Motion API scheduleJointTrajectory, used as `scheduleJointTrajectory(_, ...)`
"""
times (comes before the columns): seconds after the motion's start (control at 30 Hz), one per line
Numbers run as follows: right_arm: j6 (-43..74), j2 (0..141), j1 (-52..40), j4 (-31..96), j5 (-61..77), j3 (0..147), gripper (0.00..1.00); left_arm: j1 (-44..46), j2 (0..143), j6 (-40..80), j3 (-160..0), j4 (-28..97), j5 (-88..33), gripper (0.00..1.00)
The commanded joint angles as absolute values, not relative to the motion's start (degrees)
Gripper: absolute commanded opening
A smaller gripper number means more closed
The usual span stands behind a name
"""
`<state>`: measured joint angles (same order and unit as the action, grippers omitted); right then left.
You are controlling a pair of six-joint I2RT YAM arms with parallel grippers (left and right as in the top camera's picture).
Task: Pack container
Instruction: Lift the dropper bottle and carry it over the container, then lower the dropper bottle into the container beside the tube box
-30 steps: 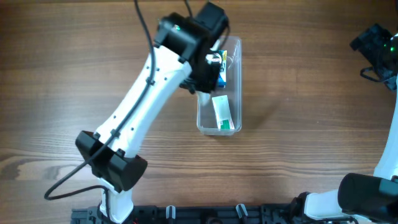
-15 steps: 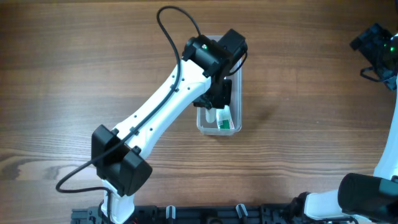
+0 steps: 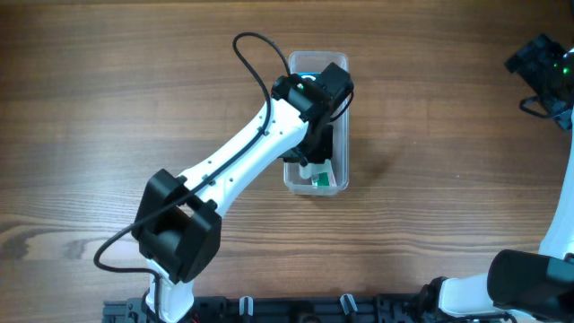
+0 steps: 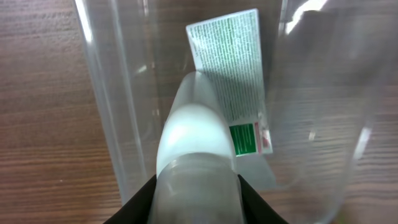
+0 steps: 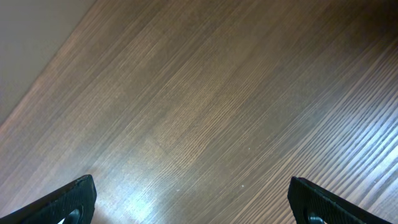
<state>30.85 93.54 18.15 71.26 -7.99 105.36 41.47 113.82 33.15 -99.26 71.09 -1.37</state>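
Note:
A clear plastic container (image 3: 341, 63) stands upright at the table's middle. A white and green packet (image 3: 320, 178) lies flat at its near end; the left wrist view shows the same packet (image 4: 231, 68) on the container's floor between the clear walls (image 4: 115, 93). My left gripper (image 3: 320, 144) reaches down into the container and is shut on a white tube (image 4: 189, 140), which points at the packet. The tube fills the gap between the black fingers (image 4: 142, 202) of the left gripper (image 4: 196, 202). My right gripper (image 5: 193, 199) is open over bare wood, far off at the right (image 3: 543, 61).
The left arm's white links (image 3: 238, 161) cross the table from the front left to the container. Black cables (image 3: 256, 49) loop beside the container's far end. Dark brown wood table (image 3: 430, 179) lies all around.
The left arm has swung right and along the container toward its near end, carrying the tube down inside. The gripper now covers most of the container's contents. The right arm has not moved.

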Motion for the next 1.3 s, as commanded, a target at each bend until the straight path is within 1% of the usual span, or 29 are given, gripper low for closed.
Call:
scheduleJointTrajectory(0.0,31.64,93.8,17.91,71.18,-8.58,105.3,1.0,41.08,113.25,35.27,-98.48,71.07,1.41,0.34)
scheduleJointTrajectory(0.17,31.64,93.8,17.91,71.18,-8.58,105.3,1.0,40.71,113.25,35.44,-98.48,71.07,1.41,0.34)
scheduleJointTrajectory(0.53,31.64,93.8,17.91,71.18,-8.58,105.3,1.0,40.71,113.25,35.42,-98.45,69.91,1.41,0.38)
scheduleJointTrajectory(0.57,31.64,93.8,17.91,71.18,-8.56,105.3,1.0,40.71,113.25,35.42,-98.45,69.78,1.39,0.39)
scheduleJointTrajectory(0.63,31.64,93.8,17.91,71.18,-8.58,105.3,1.0,40.71,113.25,35.4,-98.45,69.78,1.39,0.43)
scheduleJointTrajectory(0.83,31.64,93.8,17.91,71.18,-8.58,105.3,1.0,40.71,113.25,34.74,-98.48,69.76,1.45,0.45)
scheduleJointTrajectory(0.9,31.66,93.8,17.91,71.18,-8.58,105.3,1.0,40.56,113.23,34.48,-98.85,69.36,3.03,0.5)
scheduleJointTrajectory(1.03,31.66,93.8,17.91,71.18,-8.56,105.3,1.0,38.83,112.9,30.22,-105.32,70.37,3.09,0.54)
scheduleJointTrajectory(1.13,31.64,93.8,17.91,71.18,-8.58,105.3,1.0,37.78,111.42,28.47,-112.12,71.79,3.14,0.6)
scheduleJointTrajectory(1.27,31.64,93.8,17.91,71.18,-8.56,105.3,1.0,37.21,107.26,27.77,-117.16,75.83,3.07,0.63)
